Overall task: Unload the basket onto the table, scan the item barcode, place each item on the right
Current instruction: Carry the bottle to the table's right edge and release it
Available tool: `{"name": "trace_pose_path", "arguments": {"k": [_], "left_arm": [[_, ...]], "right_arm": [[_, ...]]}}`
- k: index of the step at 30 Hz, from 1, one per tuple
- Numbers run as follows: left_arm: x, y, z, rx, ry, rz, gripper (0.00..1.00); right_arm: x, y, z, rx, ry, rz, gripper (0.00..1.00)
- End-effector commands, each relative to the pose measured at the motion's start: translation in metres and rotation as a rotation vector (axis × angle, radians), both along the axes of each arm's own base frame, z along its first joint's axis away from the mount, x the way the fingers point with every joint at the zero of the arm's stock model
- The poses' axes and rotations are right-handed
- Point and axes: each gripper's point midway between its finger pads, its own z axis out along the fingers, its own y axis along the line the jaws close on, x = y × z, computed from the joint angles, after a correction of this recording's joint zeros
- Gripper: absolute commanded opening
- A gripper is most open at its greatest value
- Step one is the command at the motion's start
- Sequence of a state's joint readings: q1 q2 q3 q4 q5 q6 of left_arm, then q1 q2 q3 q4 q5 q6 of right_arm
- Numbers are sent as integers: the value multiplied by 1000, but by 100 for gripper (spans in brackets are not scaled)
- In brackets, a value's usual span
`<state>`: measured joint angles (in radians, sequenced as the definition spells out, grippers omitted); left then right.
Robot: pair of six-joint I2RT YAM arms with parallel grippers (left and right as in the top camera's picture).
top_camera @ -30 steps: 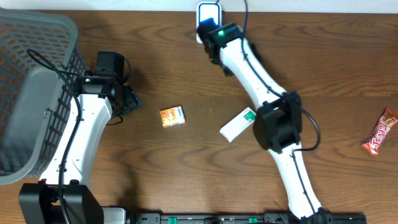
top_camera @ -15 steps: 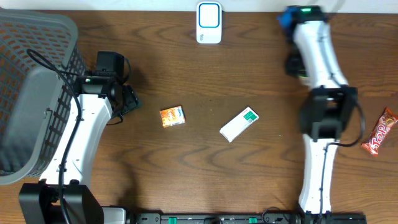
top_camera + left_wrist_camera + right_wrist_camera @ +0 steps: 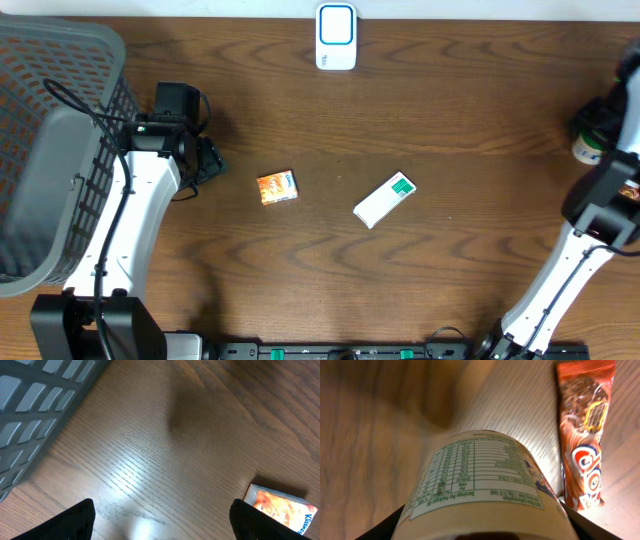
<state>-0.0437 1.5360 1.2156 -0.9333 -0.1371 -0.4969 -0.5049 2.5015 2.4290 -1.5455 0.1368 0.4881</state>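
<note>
Brown wood-grain table [image 3: 450, 120] fills the overhead view and carries everything else. A grey plastic lattice basket [image 3: 40, 60] takes up its far-left side. The white left arm [image 3: 140, 210] reaches up beside the basket's right wall. The white right arm [image 3: 560, 270] rises along the right edge of the table, with its black joint near that edge.

A white rectangular carton with a green end [image 3: 385, 199] lies flat and tilted near the middle of the table. A white and blue barcode scanner [image 3: 336, 36] stands at the far edge, well apart from both arms. In the right wrist view a red, glossy chocolate bar wrapper [image 3: 585, 435] lies on the wood just beside the held item. A small orange packet [image 3: 277, 187] lies left of the carton, apart from it, and also shows at the lower right of the left wrist view.

The item to be scanned is a cream round tub with a printed nutrition table [image 3: 480, 475]. It sits at the far right of the table, well away from the scanner. The right gripper [image 3: 477, 527] has its two fingers closed against the tub's opposite sides, gripping it. The left gripper [image 3: 162, 522] stands wide apart over bare wood with nothing between its fingers.
</note>
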Motion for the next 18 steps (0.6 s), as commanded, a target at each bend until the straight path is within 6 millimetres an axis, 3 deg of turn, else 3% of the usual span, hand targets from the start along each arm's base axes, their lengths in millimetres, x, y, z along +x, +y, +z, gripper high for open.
{"name": "trace_pose_path", "arguments": {"k": [1, 5, 11, 16, 18], "left_arm": [[-2, 3, -2, 14, 9, 4, 86], [-2, 3, -2, 14, 8, 4, 86], [-2, 3, -2, 14, 8, 3, 86], [-2, 3, -2, 14, 8, 4, 86], [-2, 3, -2, 14, 8, 4, 86]], "right_arm": [[3, -8, 14, 55, -93, -33, 64], [0, -29, 14, 33, -126, -73, 68], [-8, -46, 4, 5, -115, -99, 72], [-17, -43, -24, 26, -72, -105, 73], [-20, -40, -32, 39, -56, -91, 81]]}}
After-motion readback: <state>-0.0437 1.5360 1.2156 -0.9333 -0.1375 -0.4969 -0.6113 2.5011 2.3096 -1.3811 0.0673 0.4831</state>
